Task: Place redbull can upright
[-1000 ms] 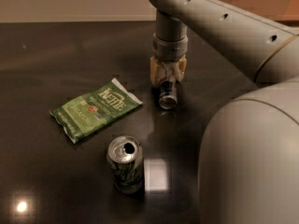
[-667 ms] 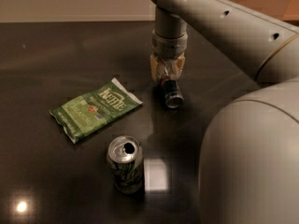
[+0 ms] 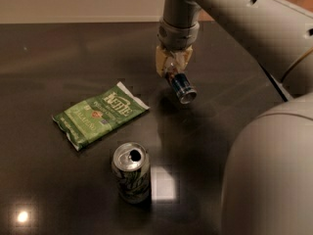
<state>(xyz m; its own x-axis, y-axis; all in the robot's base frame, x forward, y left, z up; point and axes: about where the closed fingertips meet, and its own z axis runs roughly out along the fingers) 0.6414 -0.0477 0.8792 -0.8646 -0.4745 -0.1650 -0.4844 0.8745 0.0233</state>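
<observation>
On the counter (image 3: 58, 58) a chip bag (image 3: 100, 114) lies flat, a soda can (image 3: 131, 171) stands, and the end effector (image 3: 172, 67) pinches the redbull can (image 3: 183, 88) tilted above the surface; the reorienting step appears in hand, next requiring rotation to vertical before lowering.

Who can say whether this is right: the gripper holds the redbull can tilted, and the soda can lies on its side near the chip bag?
One error: in the camera view the soda can stands upright near the chip bag. The gripper does hold the redbull can tilted.
</observation>
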